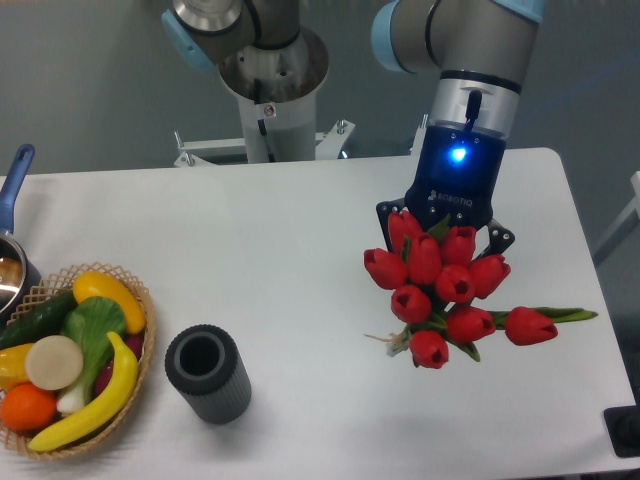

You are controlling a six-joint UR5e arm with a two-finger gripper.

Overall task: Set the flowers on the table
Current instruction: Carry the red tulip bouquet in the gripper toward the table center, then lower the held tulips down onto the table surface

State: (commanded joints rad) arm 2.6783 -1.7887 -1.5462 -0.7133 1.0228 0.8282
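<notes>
Wicker first: at the left front corner of the table [280, 240] you have a basket [140, 385] of fruit and vegetables, its rim partly past the left edge of view. A blue-handled pot [12, 215] sits behind it at the left edge. Just right of the basket, near the front edge, stands a dark ribbed vase [208, 373], upright and mouth up.

Moving right, the middle of the table carries nothing visible until the flowers [440, 290], in the right half and nearer the front edge than the back. The bunch hides the fingers of the gripper [447, 232], which stands directly above and behind the blooms. You cannot tell from this view whether the fingers are clamped on the stems or parted, nor whether the bunch rests on the table or hangs above it. One bloom juts out toward the right edge.

Risks as judged:
- If the bunch is held and not yet down, letting go would let it drop and roll toward the right or front edge.
- If the fingers lift while tangled in leaves or twine, the bunch may be dragged.
- A low sweep to the left could strike the vase.

Open room lies toward the centre and back; the right and front margins are tighter.
</notes>
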